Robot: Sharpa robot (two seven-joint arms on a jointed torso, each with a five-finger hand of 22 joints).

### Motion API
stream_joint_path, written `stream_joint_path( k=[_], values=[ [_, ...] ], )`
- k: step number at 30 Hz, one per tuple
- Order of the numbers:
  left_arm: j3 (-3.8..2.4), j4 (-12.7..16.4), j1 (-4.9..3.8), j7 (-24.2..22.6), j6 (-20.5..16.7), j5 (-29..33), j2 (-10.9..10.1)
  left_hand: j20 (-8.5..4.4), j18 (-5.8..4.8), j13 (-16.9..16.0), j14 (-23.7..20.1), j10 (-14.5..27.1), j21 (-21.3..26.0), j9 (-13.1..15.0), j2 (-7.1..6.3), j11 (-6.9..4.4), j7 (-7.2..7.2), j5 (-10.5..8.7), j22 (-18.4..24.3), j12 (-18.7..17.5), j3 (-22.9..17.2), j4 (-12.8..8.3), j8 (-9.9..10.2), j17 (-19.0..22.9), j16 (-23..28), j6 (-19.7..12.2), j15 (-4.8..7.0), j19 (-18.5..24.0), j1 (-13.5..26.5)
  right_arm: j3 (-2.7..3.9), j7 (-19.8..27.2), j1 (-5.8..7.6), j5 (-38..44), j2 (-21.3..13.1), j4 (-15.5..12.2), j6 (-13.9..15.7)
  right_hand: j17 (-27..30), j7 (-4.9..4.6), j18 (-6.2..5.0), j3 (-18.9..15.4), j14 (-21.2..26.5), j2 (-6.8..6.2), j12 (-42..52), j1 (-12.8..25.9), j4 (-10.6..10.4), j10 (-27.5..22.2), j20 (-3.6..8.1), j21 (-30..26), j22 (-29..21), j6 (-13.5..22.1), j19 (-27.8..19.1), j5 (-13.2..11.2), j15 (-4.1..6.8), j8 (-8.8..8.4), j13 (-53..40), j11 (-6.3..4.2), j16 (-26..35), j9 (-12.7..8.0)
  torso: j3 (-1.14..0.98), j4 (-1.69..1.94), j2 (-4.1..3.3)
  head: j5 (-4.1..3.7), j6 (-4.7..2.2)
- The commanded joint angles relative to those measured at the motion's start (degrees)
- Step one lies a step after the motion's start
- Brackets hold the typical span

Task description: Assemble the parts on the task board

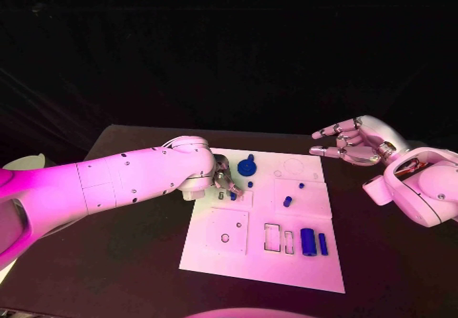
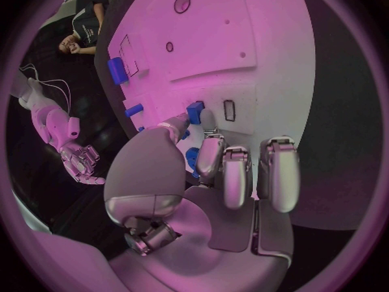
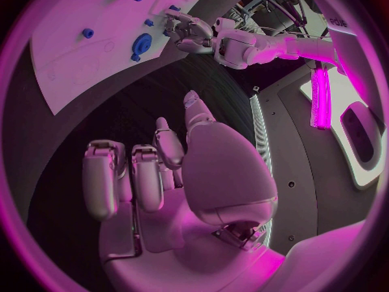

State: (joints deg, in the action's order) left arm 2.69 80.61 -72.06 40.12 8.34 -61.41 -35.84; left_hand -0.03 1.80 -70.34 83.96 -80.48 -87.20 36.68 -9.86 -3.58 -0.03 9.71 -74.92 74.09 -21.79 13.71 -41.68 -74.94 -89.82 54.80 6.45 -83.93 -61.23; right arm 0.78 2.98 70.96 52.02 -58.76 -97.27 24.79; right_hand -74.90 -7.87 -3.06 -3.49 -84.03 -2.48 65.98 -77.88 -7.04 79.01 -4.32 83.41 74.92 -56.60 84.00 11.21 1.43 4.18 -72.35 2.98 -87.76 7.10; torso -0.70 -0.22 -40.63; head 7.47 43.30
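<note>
The white task board (image 1: 263, 258) lies mid-table. My left hand (image 1: 222, 177) is over its far left corner, thumb and fingertip pinching a small blue part (image 1: 233, 195) (image 2: 195, 112) down at the board beside a small rectangular slot (image 2: 229, 110). A round blue part (image 1: 248, 164) (image 3: 142, 44) lies just right of that hand. Small blue pegs (image 1: 287, 201) stand mid-board, and a large blue cylinder (image 1: 308, 240) (image 2: 117, 70) with a thin one (image 1: 323, 243) lies near the front right. My right hand (image 1: 348, 142) (image 3: 174, 175) hovers off the board's far right corner, fingers apart and holding nothing.
The board shows a round hole (image 1: 224, 237) (image 2: 182, 3) and rectangular cutouts (image 1: 273, 237) in its front half. Black table (image 1: 134, 265) surrounds the board on all sides. My left forearm (image 1: 124, 179) crosses the table's left side.
</note>
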Motion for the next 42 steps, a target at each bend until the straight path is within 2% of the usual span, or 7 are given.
stream_joint_path(
  k=[1,7,17,22,28,37,42],
  values=[
    [0.14,-0.1,0.23,3.0,1.6,0.7,0.1,-0.39,-0.97,-0.2,6.0,-0.5,-0.3,0.1,-0.05,0.01,0.26,-0.10,-11.4,0.3,2.2,0.9,-0.4,-15.1,-0.2,0.3,0.24,-4.9,1.0,0.00,0.3,-0.02,0.1,0.0,0.0,-0.1,-11.0,0.02,0.18,-0.5,-5.0,0.06,-0.3,0.8,-0.1,-0.2,-0.23,-0.3,1.7,-0.5,0.1,0.2,-0.03,0.04,0.1,-0.13,0.3,0.1,0.02,0.00,0.01,0.00,-0.06],
    [0.04,0.0,0.24,2.9,0.6,0.3,-0.1,-0.46,-1.02,-0.4,6.0,-0.6,-0.5,-0.1,-0.09,-0.07,0.15,-0.30,-11.7,0.5,9.0,2.8,-0.7,-15.1,-0.2,0.3,0.33,-5.0,2.5,0.00,0.6,-0.02,0.0,0.1,0.2,0.7,-11.1,0.05,0.19,-1.9,-5.0,0.48,0.0,1.5,-0.9,-0.1,-0.21,-0.3,1.7,-0.5,0.1,-2.6,-0.01,-0.01,0.1,-0.14,0.3,0.2,0.04,-0.02,0.00,0.02,-0.06],
    [-0.41,1.1,0.25,2.8,-1.3,0.4,-0.9,-0.55,-1.08,-0.4,6.0,-0.6,-0.6,-0.7,3.13,-0.15,0.04,-2.20,-12.0,0.4,20.3,3.1,-1.3,-15.1,-0.2,0.2,0.40,-5.1,3.1,0.00,0.6,-0.04,-0.2,0.5,0.7,1.5,-11.1,0.05,0.18,-2.0,-5.0,0.60,0.0,1.6,-0.9,-0.1,-0.21,-0.3,1.7,-0.5,0.1,-2.6,-0.01,-0.01,0.1,-0.14,0.3,0.2,0.08,-0.07,-0.03,-0.06,-0.23],
    [-1.31,3.1,0.23,2.6,-2.7,1.0,-2.0,-0.54,-1.02,0.0,6.0,-0.4,-0.4,-0.8,3.93,-0.13,0.07,-2.21,-11.8,0.1,21.1,3.0,-1.3,-15.1,-0.2,0.0,0.39,-5.0,2.7,0.00,0.8,-0.05,-0.3,0.6,1.1,1.8,-11.0,0.06,0.12,-2.2,-5.0,0.77,-0.2,1.5,-1.0,-0.2,-0.21,-0.5,1.4,-0.5,0.0,-2.1,0.00,-0.02,0.3,-0.15,0.3,0.3,0.00,-0.06,-0.02,-0.52,-0.79],
    [-3.53,5.7,-0.49,2.5,-3.0,2.6,-3.7,-0.35,-0.63,2.1,6.0,1.1,0.8,-1.1,4.08,0.26,0.52,-2.15,-10.2,-1.7,22.6,3.0,-1.1,-15.1,-0.2,-1.2,0.13,-4.5,1.7,-0.04,0.8,-0.07,-0.5,0.8,1.9,1.8,-10.9,0.06,0.10,-2.2,-5.0,0.80,-0.3,1.4,-1.0,-0.2,-0.20,-0.5,1.3,-0.5,0.0,-1.9,0.00,-0.02,0.3,-0.15,0.4,0.3,0.02,0.01,0.08,-0.50,-1.01],
    [-4.74,1.0,-7.12,2.8,5.1,2.2,-4.3,0.52,-0.06,5.8,6.0,4.4,2.7,-1.9,4.39,1.41,1.76,-2.04,-7.8,-4.9,24.4,2.9,-0.1,-15.1,-0.2,-3.8,-0.84,-3.5,-2.5,-0.19,0.7,-0.20,-0.7,1.1,3.1,1.6,-11.0,0.07,0.10,-2.5,-5.0,0.88,-0.2,1.4,-1.1,-0.2,-0.20,-0.5,1.3,-0.5,0.0,-1.5,0.00,0.00,0.3,-0.16,0.4,0.3,-0.09,0.02,0.05,-0.65,-1.64],
    [-4.34,-4.4,-8.78,2.5,6.9,1.6,-2.3,1.13,0.17,8.4,6.0,6.4,3.6,-3.5,5.08,2.19,2.69,-2.03,-6.9,-7.0,24.4,2.9,2.2,-15.1,-0.2,-4.9,-1.52,-3.1,-4.5,-0.22,0.7,-0.26,-0.8,1.3,3.3,1.7,-11.0,0.11,0.11,-3.1,-5.0,1.14,-0.1,1.2,-1.2,-0.2,-0.16,-0.6,1.4,-0.6,0.0,0.7,0.05,0.01,0.3,-0.20,0.4,0.4,0.02,0.03,-0.02,-0.53,-1.90]
  ],
)
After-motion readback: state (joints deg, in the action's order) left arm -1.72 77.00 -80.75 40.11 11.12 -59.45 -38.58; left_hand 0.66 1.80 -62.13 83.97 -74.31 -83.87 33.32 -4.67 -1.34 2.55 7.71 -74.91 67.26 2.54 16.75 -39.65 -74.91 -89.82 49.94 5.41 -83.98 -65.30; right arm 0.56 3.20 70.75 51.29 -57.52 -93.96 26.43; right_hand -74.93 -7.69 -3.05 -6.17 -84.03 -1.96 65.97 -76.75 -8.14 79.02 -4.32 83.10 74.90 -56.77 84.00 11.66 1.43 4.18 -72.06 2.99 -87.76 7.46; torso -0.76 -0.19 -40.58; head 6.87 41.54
